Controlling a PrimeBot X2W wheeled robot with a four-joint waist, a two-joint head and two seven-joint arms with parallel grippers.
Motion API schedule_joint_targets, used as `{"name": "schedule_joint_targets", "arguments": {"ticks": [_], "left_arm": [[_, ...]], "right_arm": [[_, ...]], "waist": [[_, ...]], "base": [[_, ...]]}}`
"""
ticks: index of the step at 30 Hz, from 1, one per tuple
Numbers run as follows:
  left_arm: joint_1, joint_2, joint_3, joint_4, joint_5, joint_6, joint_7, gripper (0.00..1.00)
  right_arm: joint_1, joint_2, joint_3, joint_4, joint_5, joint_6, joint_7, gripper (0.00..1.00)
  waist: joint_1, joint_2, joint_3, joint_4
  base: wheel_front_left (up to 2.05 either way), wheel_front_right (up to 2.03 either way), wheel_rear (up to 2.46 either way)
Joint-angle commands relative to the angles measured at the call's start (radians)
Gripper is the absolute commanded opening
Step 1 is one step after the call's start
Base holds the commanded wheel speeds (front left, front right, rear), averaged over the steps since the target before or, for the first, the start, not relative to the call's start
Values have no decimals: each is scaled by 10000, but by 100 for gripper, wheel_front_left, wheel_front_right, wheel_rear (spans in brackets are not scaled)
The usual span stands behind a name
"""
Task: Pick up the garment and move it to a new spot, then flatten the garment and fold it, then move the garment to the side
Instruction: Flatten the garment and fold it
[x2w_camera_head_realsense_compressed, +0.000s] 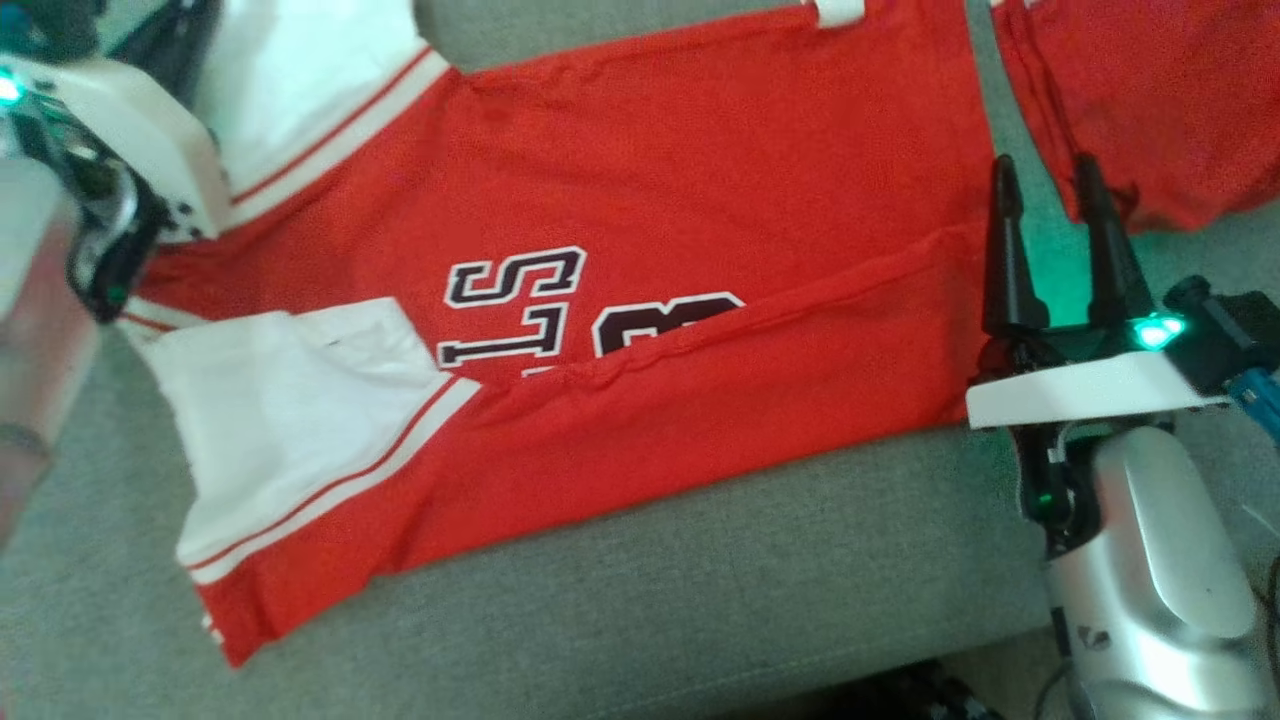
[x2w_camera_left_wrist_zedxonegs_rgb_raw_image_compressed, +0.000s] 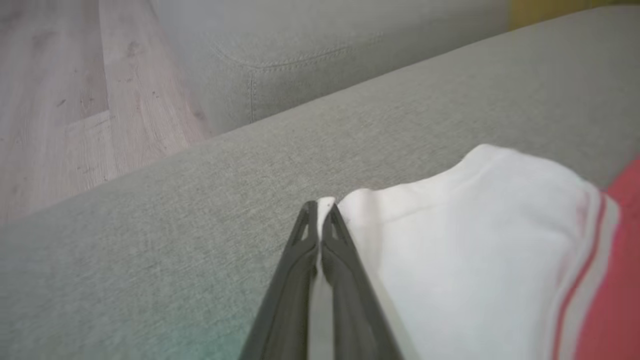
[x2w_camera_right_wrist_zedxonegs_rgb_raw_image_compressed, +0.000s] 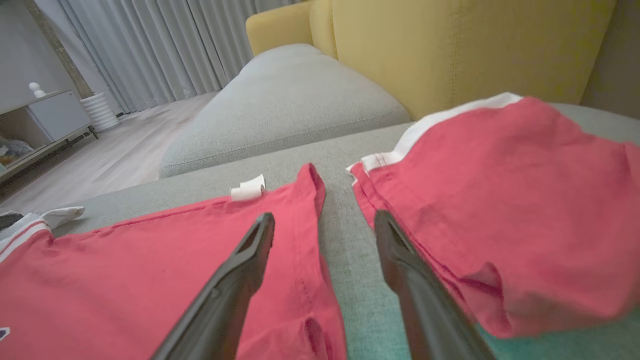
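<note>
One jersey (x2w_camera_head_realsense_compressed: 750, 150) lying crosswise (hem (x2w_camera_head_realsense_compressed: 968, 330) rightward), left gripper (x2w_camera_left_wrist_zedxonegs_rgb_raw_image_compressed: 320, 204) clamped on its sleeve (x2w_camera_left_wrist_zedxonegs_rgb_raw_image_compressed: 475, 240), right gripper (x2w_camera_head_realsense_compressed: 1045, 172) apart.

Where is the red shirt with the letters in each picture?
Head view: the red shirt spreads across the middle.
Left wrist view: its white sleeve and a red strip, at right; the left claw pinches the sleeve.
Right wrist view: lower left, beside the open right claw.
Shared landmark: the grey sofa cushion under it.

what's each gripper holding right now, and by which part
The left gripper has its jaws shut on the red jersey, pinching the edge of a white sleeve. The right gripper is open, holding nothing.
</note>
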Motion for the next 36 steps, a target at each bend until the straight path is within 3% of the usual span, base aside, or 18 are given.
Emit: {"name": "schedule_joint_targets", "arguments": {"ticks": [1, 7, 14, 19, 23, 35, 36], "left_arm": [[-216, 254, 185, -258, -60, 18, -428, 0], [192, 17, 62, -631, -1, 18, -1603, 0], [1056, 7, -156, -1949, 91, 238, -2130, 0], [1539, 258, -407, -3357, 196, 527, -1891, 0], [1740, 494, -508, -4336, 253, 820, -1629, 0], [1792, 887, -483, -5553, 245, 1267, -1273, 0], [1784, 901, -471, -5570, 225, 1275, -1258, 0]], "right_arm": [[-96, -37, -9, -268, -262, -9, 9, 100], [-329, -37, -580, -548, -1178, -9, 838, 100], [-1301, -148, -1411, -475, -2344, -9, 2952, 100], [-2356, -745, -1814, 835, -2668, -9, 4693, 100], [-3149, -1232, -1837, 2036, -3035, -9, 5489, 100], [-4532, -2147, -709, 4730, -3834, -9, 5904, 100], [-4609, -2197, -442, 4931, -3806, -9, 5931, 52]], "waist": [[0, 0, -496, 486], [0, 0, -1039, 1189], [0, 0, -1369, 2155], [0, 0, -1286, 2585], [0, 0, -1103, 2789], [0, 0, -706, 2951], [0, 0, -688, 2951]], "base": [[0, 0, 0], [0, 0, 0], [0, 0, 0], [0, 0, 0], [0, 0, 0], [0, 0, 0], [0, 0, 0]]}}
